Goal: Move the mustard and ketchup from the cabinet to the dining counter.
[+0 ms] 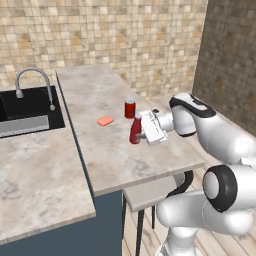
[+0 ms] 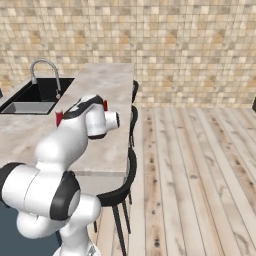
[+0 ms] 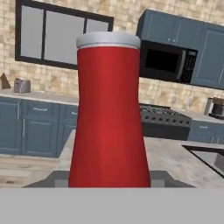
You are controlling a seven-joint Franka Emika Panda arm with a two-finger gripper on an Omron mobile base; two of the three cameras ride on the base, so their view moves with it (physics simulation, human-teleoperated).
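The ketchup [image 1: 134,131] is a slim red bottle with a pale cap, upright over the right part of the dining counter [image 1: 95,85]. My gripper [image 1: 142,131] reaches in from the right and is shut on the ketchup's body. From these frames I cannot tell whether its base touches the slab. The hand view has the ketchup [image 3: 109,118] upright and very close, with its pale cap at the top. The mustard is out of view. Blue-grey upper wall cabinets [image 3: 175,28] stand far off around a microwave; I cannot tell which is the task's cabinet.
A short red can [image 1: 130,108] stands just behind the ketchup, with a flat orange sponge [image 1: 105,120] to its left. The black sink [image 1: 30,107] and its tap lie at the far left. Bar stools [image 2: 131,165] line the counter's overhanging edge [image 1: 150,175].
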